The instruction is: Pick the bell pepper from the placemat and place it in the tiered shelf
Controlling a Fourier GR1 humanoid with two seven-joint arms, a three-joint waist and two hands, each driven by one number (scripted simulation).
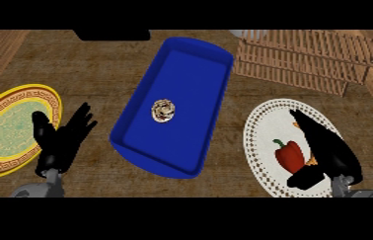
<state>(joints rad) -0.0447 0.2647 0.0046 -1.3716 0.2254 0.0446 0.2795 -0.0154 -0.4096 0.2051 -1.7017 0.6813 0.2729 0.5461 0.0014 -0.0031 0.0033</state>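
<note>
Wooden counter [87,71] held a blue tray [197,76] at center with a small round pastry [164,110] in it, a yellow-rimmed plate [33,97] at left and a slatted wooden tiered shelf [306,56] at upper right. Red bell pepper [289,154] lay on the white dotted placemat [264,130] at lower right. Right hand [324,145] was just beside the pepper with fingers straight and thumb apart, not clamped on it; left hand [64,135] rested open, fingers up, near the plate.

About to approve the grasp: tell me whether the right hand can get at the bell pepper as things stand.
Probably yes: the right hand hovers open right beside the bell pepper on the placemat, and nothing sits between them.
</note>
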